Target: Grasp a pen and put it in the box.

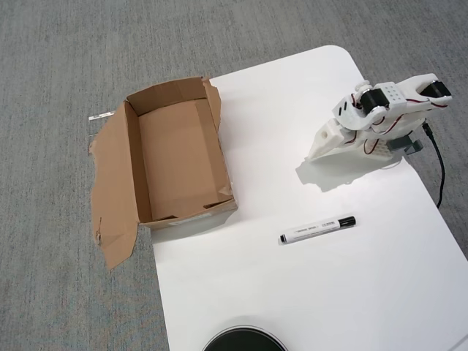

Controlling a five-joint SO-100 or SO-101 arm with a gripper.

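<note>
In the overhead view, a dark round object (243,340) sits at the table's (329,292) near edge. Farther in, the pen (317,229) lies flat on the white surface, black cap to the right. Left of it, the open box (131,172) overhangs the table's left edge. At the far right, the folded arm's gripper (322,148) points down-left; whether its jaws are parted cannot be told.
</note>
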